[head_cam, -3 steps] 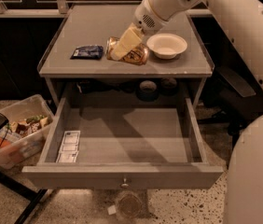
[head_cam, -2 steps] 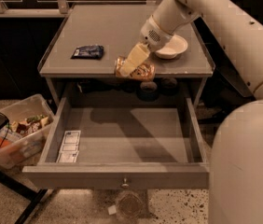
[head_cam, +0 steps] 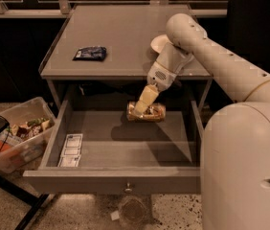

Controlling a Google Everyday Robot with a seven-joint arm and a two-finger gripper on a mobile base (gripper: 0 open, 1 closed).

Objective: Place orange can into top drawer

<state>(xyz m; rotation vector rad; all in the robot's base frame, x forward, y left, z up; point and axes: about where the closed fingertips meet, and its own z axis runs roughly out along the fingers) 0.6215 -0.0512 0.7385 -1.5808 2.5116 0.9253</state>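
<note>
At nine o'clock of the scene, a plastic bin (head_cam: 20, 138) of odds and ends is sitting on the floor, just as it was a second ago. On the table top (head_cam: 120, 23), the dark blue snack packet (head_cam: 90, 53) is lying at about nine o'clock from the middle, unmoved. Below it, a white card (head_cam: 71, 150) is resting in the top drawer (head_cam: 111, 178) at its eight o'clock corner, also unchanged. The drawer is standing pulled fully out, with its knob (head_cam: 129, 188) at six o'clock.

My gripper (head_cam: 141, 108) is reaching down inside the drawer at roughly twelve to one o'clock of its floor, close to the back. A second ago I was holding it over the table top just beside the white bowl (head_cam: 160, 43), and then at the table's front edge. My fingers are clamping the orange can (head_cam: 155, 114), which is lying on its side, low in the drawer. Whether it is touching the floor I cannot tell. My arm (head_cam: 211, 61) is now crossing in front of the bowl, hiding most of it.
</note>
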